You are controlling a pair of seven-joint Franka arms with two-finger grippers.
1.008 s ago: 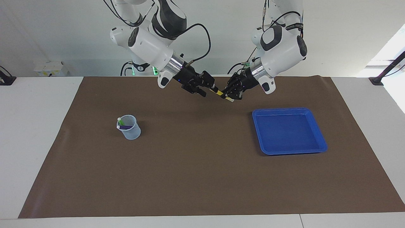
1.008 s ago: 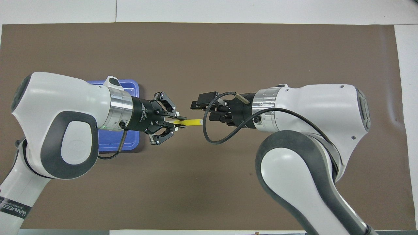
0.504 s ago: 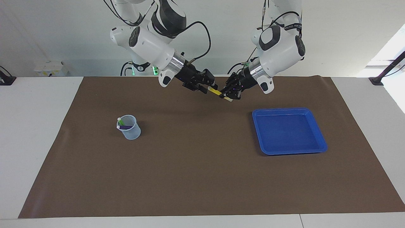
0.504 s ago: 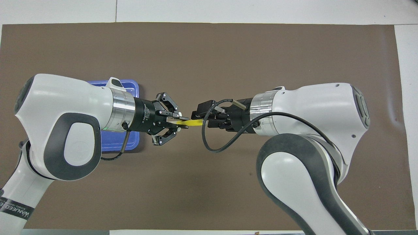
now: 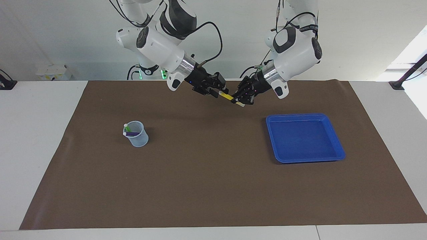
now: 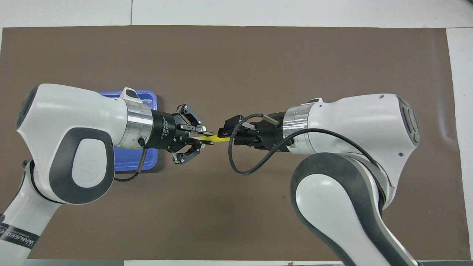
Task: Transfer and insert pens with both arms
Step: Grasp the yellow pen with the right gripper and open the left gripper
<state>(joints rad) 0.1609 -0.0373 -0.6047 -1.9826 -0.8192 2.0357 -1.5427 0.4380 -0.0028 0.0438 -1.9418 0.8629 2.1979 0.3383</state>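
Above the brown mat [image 5: 213, 186], the left gripper [image 5: 237, 99] is clenched on the yellow pen [image 5: 228, 97]. The right gripper [image 5: 218, 92] meets the pen's free end; its grip cannot be told.

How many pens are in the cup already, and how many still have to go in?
Two are done: the green pen and the purple pen stand in the cup. The yellow pen is in hand, up in the air over the brown mat, held by the left gripper with the right gripper at its other end. It must still reach the cup. The blue tray has no pens.
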